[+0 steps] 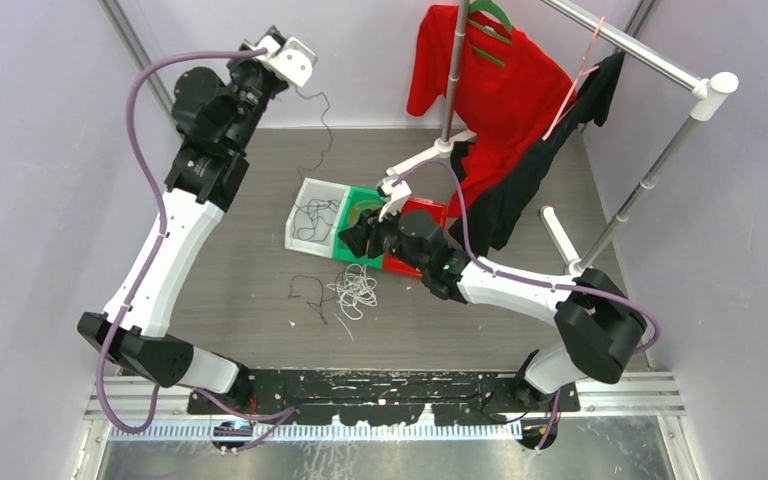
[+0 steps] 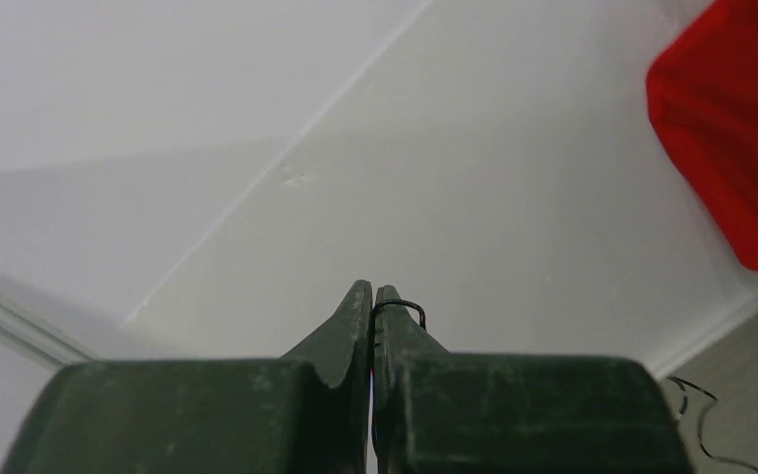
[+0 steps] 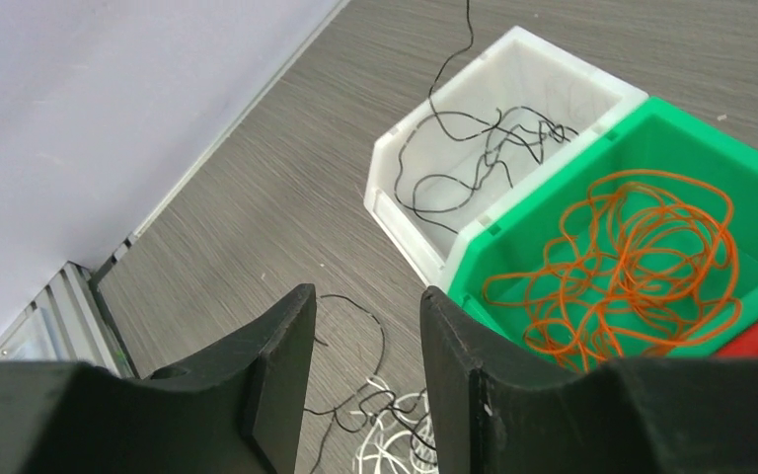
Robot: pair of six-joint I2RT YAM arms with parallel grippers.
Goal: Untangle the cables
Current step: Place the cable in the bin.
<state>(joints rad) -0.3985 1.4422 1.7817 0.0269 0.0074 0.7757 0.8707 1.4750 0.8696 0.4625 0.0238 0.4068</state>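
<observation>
My left gripper [image 1: 285, 85] is raised high at the back left, shut on a thin black cable [image 2: 405, 304] that loops over its right fingertip. In the top view that black cable [image 1: 325, 115] hangs down toward the white bin [image 1: 305, 190], where more black cable [image 3: 484, 148] lies coiled. Orange cables [image 3: 632, 257] fill the green bin [image 3: 553, 222]. My right gripper [image 3: 360, 296] is open and holds nothing. It hovers over the green bin. A white and black tangle [image 3: 395, 444] lies on the table, just in front of the bins. A loose black strand [image 1: 310, 295] lies left of the white tangle [image 1: 357, 290].
A red bin [image 1: 430, 210] stands to the right of the green bin. Behind it a metal clothes rack [image 1: 650, 60] carries a red shirt [image 1: 500, 80] and black garments [image 1: 520, 190]. White walls close in on the left and at the back.
</observation>
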